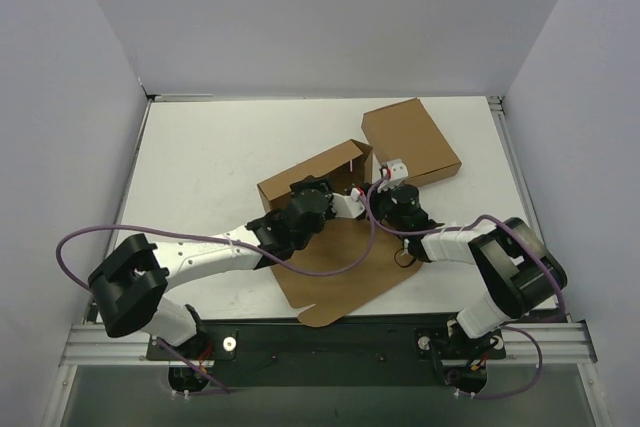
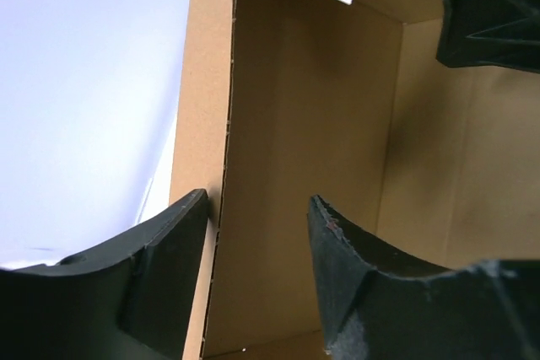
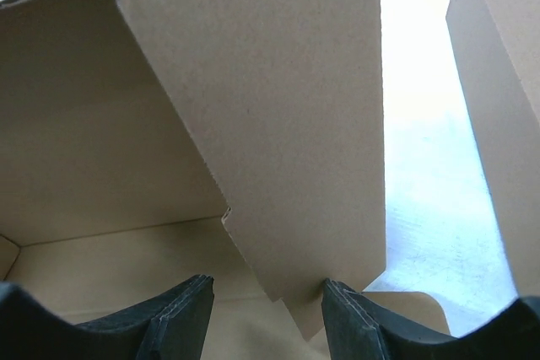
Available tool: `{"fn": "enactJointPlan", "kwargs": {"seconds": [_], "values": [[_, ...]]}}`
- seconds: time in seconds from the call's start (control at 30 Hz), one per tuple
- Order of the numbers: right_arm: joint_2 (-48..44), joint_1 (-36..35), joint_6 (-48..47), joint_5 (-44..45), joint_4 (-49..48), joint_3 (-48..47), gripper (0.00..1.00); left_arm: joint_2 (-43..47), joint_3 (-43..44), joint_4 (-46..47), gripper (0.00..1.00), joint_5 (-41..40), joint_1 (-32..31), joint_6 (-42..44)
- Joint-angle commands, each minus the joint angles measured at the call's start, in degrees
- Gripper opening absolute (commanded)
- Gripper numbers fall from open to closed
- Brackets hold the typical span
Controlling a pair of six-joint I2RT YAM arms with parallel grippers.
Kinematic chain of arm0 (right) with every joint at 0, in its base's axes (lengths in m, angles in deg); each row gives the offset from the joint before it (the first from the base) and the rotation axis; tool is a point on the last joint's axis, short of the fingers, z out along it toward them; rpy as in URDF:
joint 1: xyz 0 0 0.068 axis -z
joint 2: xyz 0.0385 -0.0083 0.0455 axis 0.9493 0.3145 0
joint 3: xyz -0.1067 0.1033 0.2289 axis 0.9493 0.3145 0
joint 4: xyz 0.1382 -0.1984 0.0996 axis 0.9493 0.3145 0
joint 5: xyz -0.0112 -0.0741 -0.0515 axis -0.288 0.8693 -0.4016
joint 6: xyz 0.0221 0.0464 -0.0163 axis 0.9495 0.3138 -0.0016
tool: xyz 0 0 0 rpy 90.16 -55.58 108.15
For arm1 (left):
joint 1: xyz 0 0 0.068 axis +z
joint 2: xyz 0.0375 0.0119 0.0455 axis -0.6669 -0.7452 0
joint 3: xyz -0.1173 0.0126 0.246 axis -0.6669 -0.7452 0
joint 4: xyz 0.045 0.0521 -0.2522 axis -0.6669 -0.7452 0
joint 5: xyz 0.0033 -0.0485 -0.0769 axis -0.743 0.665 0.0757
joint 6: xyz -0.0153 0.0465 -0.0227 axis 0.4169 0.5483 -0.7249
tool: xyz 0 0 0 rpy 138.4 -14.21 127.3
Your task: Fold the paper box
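Note:
The paper box (image 1: 340, 275) lies mid-table, brown and partly raised: one long wall (image 1: 310, 172) stands up and a flat panel reaches toward the arms. My left gripper (image 1: 322, 187) is at that wall. In the left wrist view it (image 2: 258, 200) is open and straddles the wall's edge (image 2: 207, 124), with the outer finger (image 2: 164, 250) against the cardboard and the inner finger (image 2: 346, 267) apart from it. My right gripper (image 1: 378, 187) is at the box's right end. In its own view it (image 3: 268, 284) is open, and a loose flap (image 3: 278, 107) hangs down between the fingers, touching only the right one (image 3: 350, 318).
A closed brown carton (image 1: 412, 142) sits at the back right, close behind the right gripper. White walls enclose the table on the left, back and right. A dark part of the other arm (image 2: 489, 14) shows at the top right of the left wrist view.

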Motion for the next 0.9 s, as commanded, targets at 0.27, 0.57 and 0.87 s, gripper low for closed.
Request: {"fn": "enactJointPlan", "kwargs": {"seconds": [0.27,0.57,0.87], "values": [[-9.1,0.4,-0.1,-3.7,4.2,0.2,0.69,-3.4,-2.2,10.6,0.32,-3.3,-0.4,7.1],[-29.8,0.5,0.7,-2.0,23.9,-0.5,0.74,-2.3,-4.8,11.9,0.06,-0.6,0.4,8.1],[-29.9,10.1,4.2,-3.9,30.3,-3.4,0.78,6.2,-7.9,7.9,0.00,7.0,1.8,4.7]]}}
